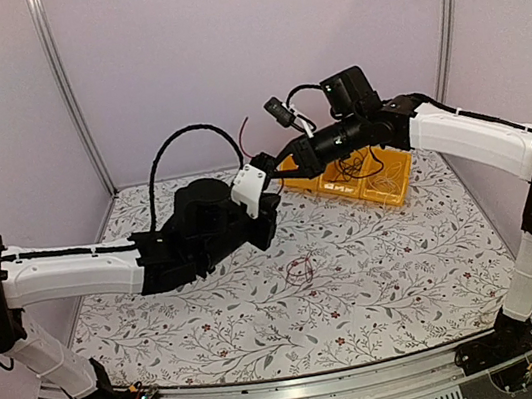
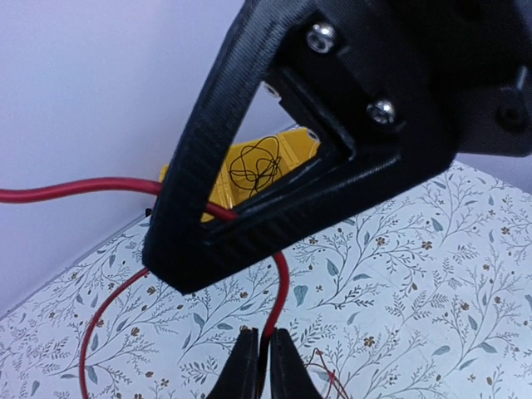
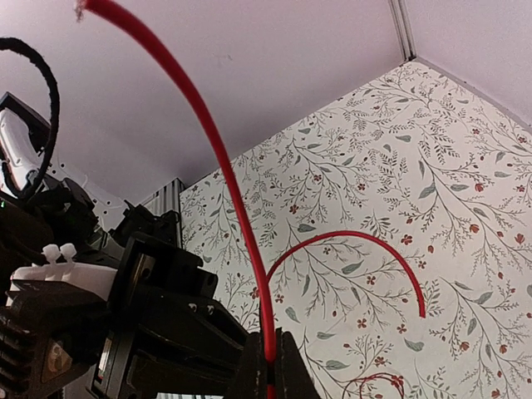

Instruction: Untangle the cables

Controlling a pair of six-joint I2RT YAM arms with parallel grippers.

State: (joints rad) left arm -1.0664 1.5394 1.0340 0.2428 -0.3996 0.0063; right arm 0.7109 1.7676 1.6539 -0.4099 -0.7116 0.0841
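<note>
The red cable (image 3: 218,154) is held in the air above the far part of the bench (image 1: 409,268), beside the yellow tray (image 1: 401,190). The left jaws and the right jaws are both clamped on it, close together. From the right jaws it rises steeply, its free end arching upward. A small tangle (image 1: 298,273) lies on the bench below.

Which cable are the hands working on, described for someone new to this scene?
Find the yellow tray at the far edge of the floral table; at its left end the left hand and right hand meet in mid-air. Both pinch the red cable. It alone is off the table: black wire sits in the tray, a small tangle lies on the table.
</note>
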